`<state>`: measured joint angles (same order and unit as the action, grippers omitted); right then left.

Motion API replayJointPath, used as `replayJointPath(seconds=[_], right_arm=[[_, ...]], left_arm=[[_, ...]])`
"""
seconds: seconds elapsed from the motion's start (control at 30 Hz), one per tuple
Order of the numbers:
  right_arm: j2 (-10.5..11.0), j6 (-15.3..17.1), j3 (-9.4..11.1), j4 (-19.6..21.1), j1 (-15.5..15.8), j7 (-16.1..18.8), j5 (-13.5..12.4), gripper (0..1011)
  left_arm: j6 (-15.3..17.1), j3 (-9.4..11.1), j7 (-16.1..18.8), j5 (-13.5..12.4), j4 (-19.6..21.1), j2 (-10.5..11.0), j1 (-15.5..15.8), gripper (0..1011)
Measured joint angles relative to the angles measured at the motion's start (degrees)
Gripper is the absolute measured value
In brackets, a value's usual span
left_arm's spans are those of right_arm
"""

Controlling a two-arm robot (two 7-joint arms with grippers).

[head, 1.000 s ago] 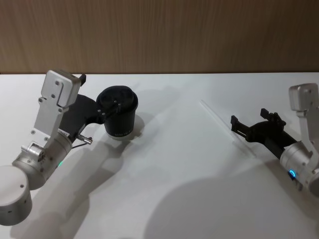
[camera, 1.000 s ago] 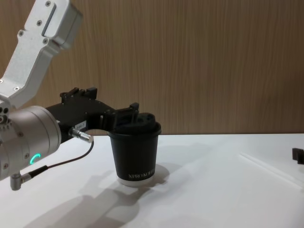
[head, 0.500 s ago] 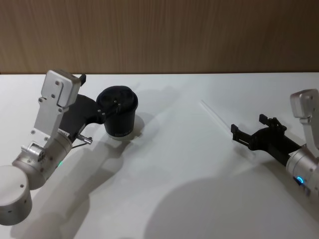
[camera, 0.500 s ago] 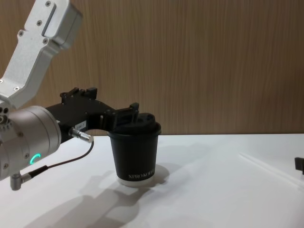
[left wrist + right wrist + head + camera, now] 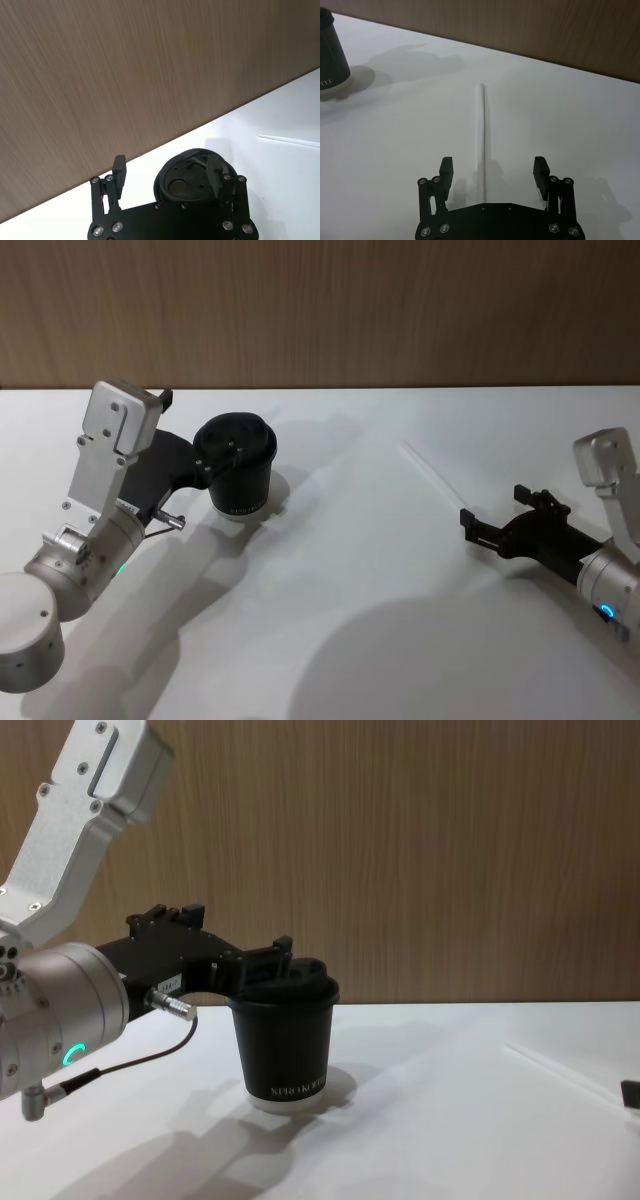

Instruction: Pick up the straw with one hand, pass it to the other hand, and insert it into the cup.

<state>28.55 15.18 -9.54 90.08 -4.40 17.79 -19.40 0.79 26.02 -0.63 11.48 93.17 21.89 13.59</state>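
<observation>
Right gripper [image 5: 492,167] has drawn back along the straw [image 5: 482,130], which lies flat on the table [image 5: 330,540] between its wide, empty jaws, so pickup is pending; left gripper [image 5: 167,167] waits open at the cup [image 5: 238,475].

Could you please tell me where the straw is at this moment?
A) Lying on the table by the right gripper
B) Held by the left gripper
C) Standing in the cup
A: the straw lies flat on the table, untouched, running out between the right gripper's open fingers; the left gripper sits at the cup.
</observation>
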Motion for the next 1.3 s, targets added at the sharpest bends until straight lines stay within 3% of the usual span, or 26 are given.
replayJointPath(seconds=[0.57, 0.83, 0.9, 1.03, 1.17, 1.3], right_arm=[[1.51, 3.59, -1.53, -0.30, -0.86, 1.30, 1.09, 965], [1.73, 4.16, -1.82, -0.23, -0.93, 1.53, 1.36, 786], [1.77, 4.40, -1.96, -0.19, -0.94, 1.61, 1.49, 687], [1.81, 4.68, -2.14, -0.17, -0.94, 1.69, 1.74, 596], [1.82, 4.86, -2.30, -0.18, -0.95, 1.75, 2.00, 429], [1.77, 5.02, -2.45, -0.20, -0.98, 1.81, 2.27, 323]], left_arm=[[0.00, 0.00, 0.00, 0.00, 0.00, 0.00, 0.00, 1003], [0.00, 0.00, 0.00, 0.00, 0.00, 0.00, 0.00, 1003], [0.00, 0.00, 0.00, 0.00, 0.00, 0.00, 0.00, 1003], [0.00, 0.00, 0.00, 0.00, 0.00, 0.00, 0.00, 1003], [0.00, 0.00, 0.00, 0.00, 0.00, 0.00, 0.00, 1003], [0.00, 0.00, 0.00, 0.00, 0.00, 0.00, 0.00, 1003]])
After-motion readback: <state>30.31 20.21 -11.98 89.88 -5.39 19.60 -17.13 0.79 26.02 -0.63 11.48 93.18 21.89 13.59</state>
